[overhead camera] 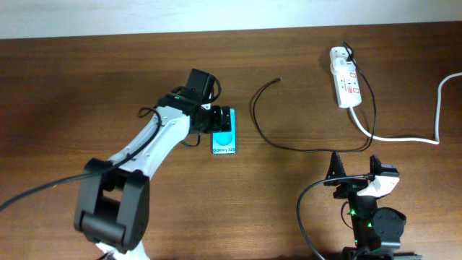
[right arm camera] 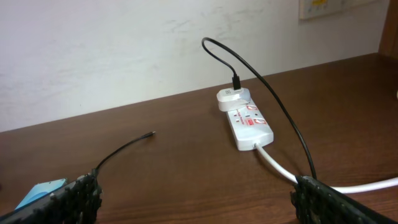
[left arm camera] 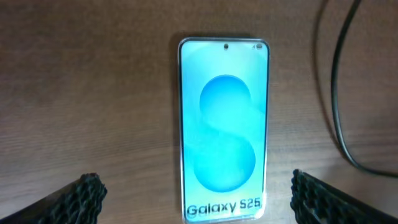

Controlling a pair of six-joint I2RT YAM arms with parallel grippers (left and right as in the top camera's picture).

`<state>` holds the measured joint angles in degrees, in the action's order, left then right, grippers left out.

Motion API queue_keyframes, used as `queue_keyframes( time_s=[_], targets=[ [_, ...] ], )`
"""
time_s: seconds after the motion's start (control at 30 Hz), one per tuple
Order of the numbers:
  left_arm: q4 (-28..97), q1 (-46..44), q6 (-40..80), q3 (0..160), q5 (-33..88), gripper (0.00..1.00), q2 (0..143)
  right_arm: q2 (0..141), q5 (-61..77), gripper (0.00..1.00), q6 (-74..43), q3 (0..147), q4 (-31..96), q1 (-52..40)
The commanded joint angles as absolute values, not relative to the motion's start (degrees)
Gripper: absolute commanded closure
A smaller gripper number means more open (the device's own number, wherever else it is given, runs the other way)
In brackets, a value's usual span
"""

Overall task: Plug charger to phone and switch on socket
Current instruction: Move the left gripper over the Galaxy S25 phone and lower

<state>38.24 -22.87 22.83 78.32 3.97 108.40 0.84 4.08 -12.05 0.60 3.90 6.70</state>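
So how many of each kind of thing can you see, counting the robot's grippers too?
phone: 1
black charger cable: 1
white plug adapter: 1
white power strip: 1
grippers: 2, left gripper and right gripper, both open
Total: 6

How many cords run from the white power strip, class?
2. From the power strip, a thin black cable curves out toward the phone; a thick white cord runs off the picture's edge.
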Motion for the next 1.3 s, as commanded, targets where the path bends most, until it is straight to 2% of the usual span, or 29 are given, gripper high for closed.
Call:
queue_keyframes(
  time_s=[0.0,0.2,0.7,1.0,1.27],
  targets=[
    [34.79,-24.14,23.75,79.22,3.14,0.01,112.09,0.32,3.79,0.02,-12.32,0.32,4.21,6.28],
    [31.62,-26.63,23.75,79.22,-3.51,0.01,117.80,0.32,3.79,0.02,-12.32,0.32,4.21,6.28],
    [30.52,-26.85,23.07,79.22,0.71,0.01,118.39,0.32,3.79,0.02,-12.32,0.32,4.21,6.28],
    [36.47,-28.62,23.14,82.67,0.36,0.01,118.39,0.32,3.79,0.02,-12.32,0.32,4.21,6.28],
    [39.59,-28.84,24.40,86.35,-5.80,0.01,118.39,0.30,3.79,0.02,-12.32,0.32,4.21,6.28]
  ],
)
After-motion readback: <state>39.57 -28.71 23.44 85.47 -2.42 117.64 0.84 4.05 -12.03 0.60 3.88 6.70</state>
